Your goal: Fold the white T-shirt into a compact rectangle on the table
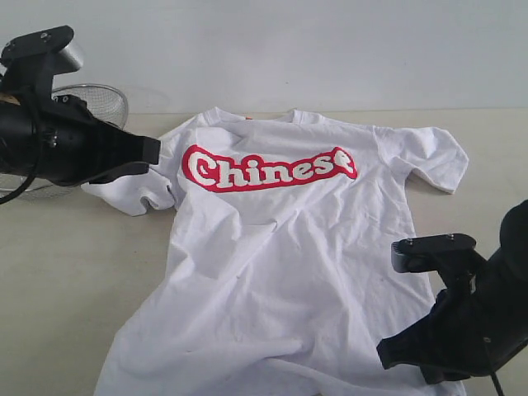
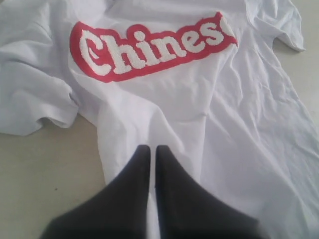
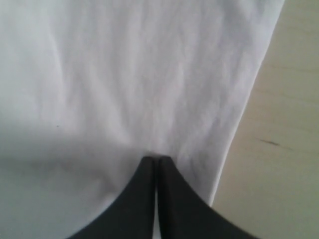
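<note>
Exterior view gives the whole scene: a white short-sleeved cotton T-shirt [image 1: 280,256] with red-outlined "Chinese" lettering [image 1: 268,167] lies face up on the broad pale beige wood-grain table [image 1: 58,280]. Its collar is on the far side, its hem is toward the near edge, and it has many wrinkles. The sleeve on the left arm's side is crumpled and curled, while the other sleeve lies flatter. A round wire-mesh metal basket [image 1: 103,99] stands behind the left arm, apart from the shirt. The black left gripper [image 1: 153,152] hangs just beside the crumpled sleeve, and the black right gripper [image 1: 384,351] is over the lower corner of the shirt on its own side. Left wrist view shows the two jaws pressed together with nothing between them, pointing toward the body of the shirt below the lettering. Right wrist view also shows closed jaws, with the tips at the cloth near the side edge. There is a little pucker there, but I cannot tell whether any cloth is nipped. I judge the shirt to be light, soft and limp: it will sag and drag on the table and keep no shape by itself. The best places to take hold seem to be the edges, namely the shoulder by each sleeve and the hem corners, where the jaws can get under the fabric.
</note>
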### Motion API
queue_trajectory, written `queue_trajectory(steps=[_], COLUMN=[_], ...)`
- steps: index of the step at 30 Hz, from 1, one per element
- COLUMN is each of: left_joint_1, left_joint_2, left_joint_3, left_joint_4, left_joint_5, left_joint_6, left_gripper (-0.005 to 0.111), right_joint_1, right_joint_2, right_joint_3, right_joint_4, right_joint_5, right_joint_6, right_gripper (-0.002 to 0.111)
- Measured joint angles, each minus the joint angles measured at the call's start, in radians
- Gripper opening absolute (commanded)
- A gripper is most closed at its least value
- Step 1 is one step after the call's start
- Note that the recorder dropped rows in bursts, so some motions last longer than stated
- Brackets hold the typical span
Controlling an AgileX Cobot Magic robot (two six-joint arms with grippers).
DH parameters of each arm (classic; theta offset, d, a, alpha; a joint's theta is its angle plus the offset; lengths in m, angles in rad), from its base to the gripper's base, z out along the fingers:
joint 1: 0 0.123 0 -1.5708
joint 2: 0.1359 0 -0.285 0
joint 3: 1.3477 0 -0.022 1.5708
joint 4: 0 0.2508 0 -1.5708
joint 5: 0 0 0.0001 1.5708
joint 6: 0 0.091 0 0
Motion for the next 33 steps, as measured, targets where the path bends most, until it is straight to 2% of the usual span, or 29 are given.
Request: queue_trajectory(steps=[6, 13, 19, 26, 33], left_joint_1=[0.000, 0.000, 0.000, 0.000, 0.000], left_joint_2=[0.000, 0.000, 0.000, 0.000, -0.025], left_joint_3=[0.000, 0.000, 0.000, 0.000, 0.000], left_joint_4=[0.000, 0.030, 0.061, 0.113, 0.253], left_joint_5=[0.069, 0.144, 0.187, 0.256, 0.276], left_joint_6=[0.000, 0.002, 0.002, -0.005, -0.108], left_gripper=[0.004, 0.004, 0.004, 0.004, 0.004], right_joint_1=[0.000, 0.006, 0.003, -0.134, -0.238], right_joint_2=[0.023, 0.032, 0.033, 0.024, 0.010], right_joint_3=[-0.011, -0.017, -0.020, -0.021, -0.011], right_joint_4=[-0.032, -0.210, -0.323, -0.351, -0.377], right_joint_5=[0.015, 0.025, 0.032, 0.061, 0.092], right_joint_6=[0.017, 0.258, 0.370, 0.395, 0.396], right_gripper=[0.000, 0.000, 0.000, 0.000, 0.000])
